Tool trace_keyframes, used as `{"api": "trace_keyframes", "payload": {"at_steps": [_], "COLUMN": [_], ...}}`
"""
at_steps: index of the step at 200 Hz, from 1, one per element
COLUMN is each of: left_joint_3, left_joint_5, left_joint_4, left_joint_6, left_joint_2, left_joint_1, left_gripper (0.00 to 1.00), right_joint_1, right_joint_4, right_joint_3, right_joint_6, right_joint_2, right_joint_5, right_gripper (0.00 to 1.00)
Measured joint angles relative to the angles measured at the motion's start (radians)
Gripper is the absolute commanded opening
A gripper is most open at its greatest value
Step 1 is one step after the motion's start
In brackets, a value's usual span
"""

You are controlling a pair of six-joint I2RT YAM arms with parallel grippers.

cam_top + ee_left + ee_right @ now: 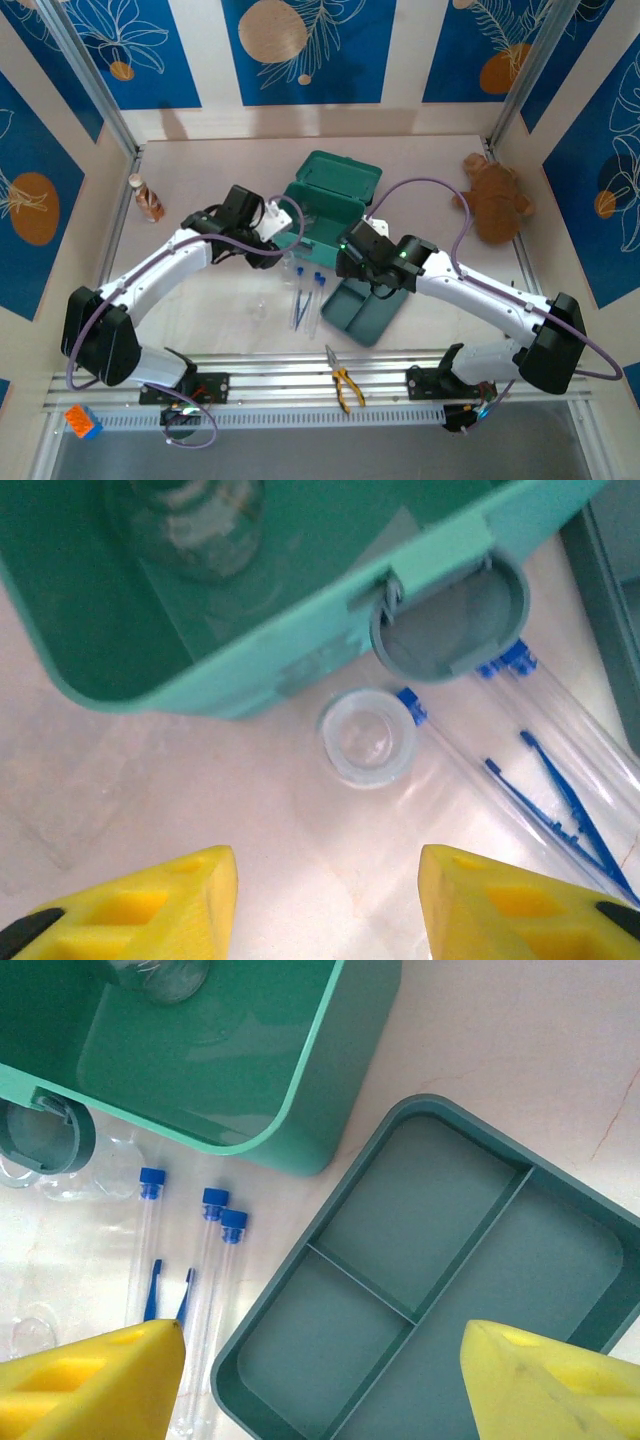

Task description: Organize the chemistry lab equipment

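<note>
Blue-capped test tubes (208,1270), three

Cream walls (205,60) carry blue panels (345,75) with orange discs. The pale surface (430,160) ends at metal rails (290,385).

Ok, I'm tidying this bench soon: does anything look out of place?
Yes. A brown plush toy sits at the far right of the table, and yellow-handled pliers lie at its near edge; neither is labware. Three blue-capped test tubes lie flat and loose on it.
</note>
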State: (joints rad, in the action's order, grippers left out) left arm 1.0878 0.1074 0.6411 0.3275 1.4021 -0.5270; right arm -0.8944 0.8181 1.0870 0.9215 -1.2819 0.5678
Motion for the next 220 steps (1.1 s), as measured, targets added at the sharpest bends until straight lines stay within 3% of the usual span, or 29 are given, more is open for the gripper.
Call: {"api": "trace_keyframes", "payload": {"at_steps": [125, 220], "left_joint_3": [-0.218, -0.276], "left_joint_5": [0.095, 0.141], "left_joint_4": [-0.286, -0.439], "left_joint_6": [-0.008, -0.035], "left_joint_2": [-0.004, 0.023], "left_joint_1": [0.0, 0.0], "left_gripper": [0.5, 0.49], "right_joint_1": [-0.001, -0.003], "right_joint_4": [-0.01, -0.01], "right_joint_3": [-0.026, -0.053], "right_joint_6": [0.017, 0.032], "right_joint_2": [0.014, 0.029], "right_joint_5": [-0.011, -0.011], "right_gripper": [0.73, 0.73]}}
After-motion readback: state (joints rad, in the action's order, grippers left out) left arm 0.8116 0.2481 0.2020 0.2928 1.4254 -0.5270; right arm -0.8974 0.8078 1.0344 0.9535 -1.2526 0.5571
